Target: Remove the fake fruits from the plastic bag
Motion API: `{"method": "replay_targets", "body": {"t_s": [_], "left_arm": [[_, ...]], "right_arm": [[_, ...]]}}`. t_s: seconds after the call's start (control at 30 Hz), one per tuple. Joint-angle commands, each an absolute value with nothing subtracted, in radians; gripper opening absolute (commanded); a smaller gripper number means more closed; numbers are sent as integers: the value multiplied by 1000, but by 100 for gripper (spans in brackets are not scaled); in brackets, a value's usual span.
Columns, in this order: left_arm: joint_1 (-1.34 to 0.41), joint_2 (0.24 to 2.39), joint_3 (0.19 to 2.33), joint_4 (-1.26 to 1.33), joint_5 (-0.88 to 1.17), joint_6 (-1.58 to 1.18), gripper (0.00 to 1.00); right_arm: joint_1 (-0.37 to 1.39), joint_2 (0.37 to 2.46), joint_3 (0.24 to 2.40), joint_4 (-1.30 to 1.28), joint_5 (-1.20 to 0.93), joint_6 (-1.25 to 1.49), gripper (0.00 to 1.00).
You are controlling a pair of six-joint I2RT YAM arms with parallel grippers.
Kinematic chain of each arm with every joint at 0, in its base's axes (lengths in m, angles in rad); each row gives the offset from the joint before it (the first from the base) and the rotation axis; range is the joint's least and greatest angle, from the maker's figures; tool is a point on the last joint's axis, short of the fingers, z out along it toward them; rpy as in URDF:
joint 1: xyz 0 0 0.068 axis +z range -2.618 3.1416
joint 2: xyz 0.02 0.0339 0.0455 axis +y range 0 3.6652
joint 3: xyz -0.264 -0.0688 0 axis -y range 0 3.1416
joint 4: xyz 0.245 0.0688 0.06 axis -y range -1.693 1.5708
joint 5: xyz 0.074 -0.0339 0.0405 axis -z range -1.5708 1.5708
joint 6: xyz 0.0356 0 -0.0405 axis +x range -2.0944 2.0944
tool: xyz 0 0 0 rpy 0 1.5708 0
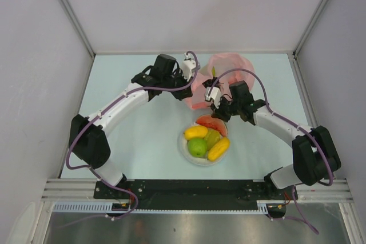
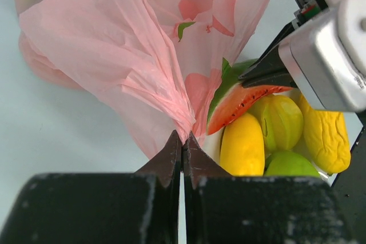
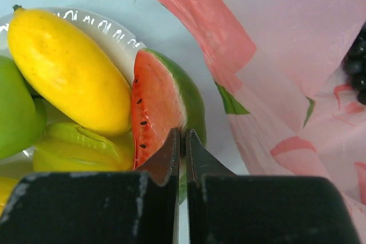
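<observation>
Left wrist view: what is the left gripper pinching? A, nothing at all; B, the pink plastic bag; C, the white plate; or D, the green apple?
B: the left gripper is shut, with a gathered fold of the pink plastic bag caught between its fingertips.

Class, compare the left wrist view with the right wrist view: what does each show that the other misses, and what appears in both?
Only the left wrist view: the left gripper shut on a gathered fold of the plastic bag, and the right gripper seen from outside, at the watermelon slice. Only the right wrist view: dark grapes among the bag's folds, at the right edge. Both: the bag, the watermelon slice, the smooth yellow fruit and the green apple.
</observation>
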State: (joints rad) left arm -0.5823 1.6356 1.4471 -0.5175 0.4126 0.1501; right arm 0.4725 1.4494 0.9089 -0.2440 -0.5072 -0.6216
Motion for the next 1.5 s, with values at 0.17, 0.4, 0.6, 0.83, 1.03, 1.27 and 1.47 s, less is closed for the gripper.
{"method": "replay_targets", "body": {"t_s": [0.17, 0.4, 0.6, 0.83, 1.03, 1.27, 1.47], "left_arm": [[-584, 1601, 1450, -492, 417, 153, 0], [-584, 1606, 1450, -492, 413, 156, 0], [-584, 1608, 1447, -491, 413, 156, 0], [-584, 1605, 1439, -486, 416, 158, 0], [-584, 1597, 1431, -489, 410, 160, 0], [-584, 1594, 1419, -488, 410, 164, 0], [-587, 1606, 1430, -491, 410, 164, 0]], "right_arm": [[500, 1456, 865, -209, -502, -647, 0], [500, 1471, 859, -190, -483, -646, 10], [500, 1477, 858, -172, -468, -626, 33], [500, 1482, 853, -167, -472, -612, 35], [457, 1473, 857, -112, -501, -554, 1], [361, 1468, 923, -187, -627, -565, 0], [336, 1470, 937, -204, -735, -543, 0]]}}
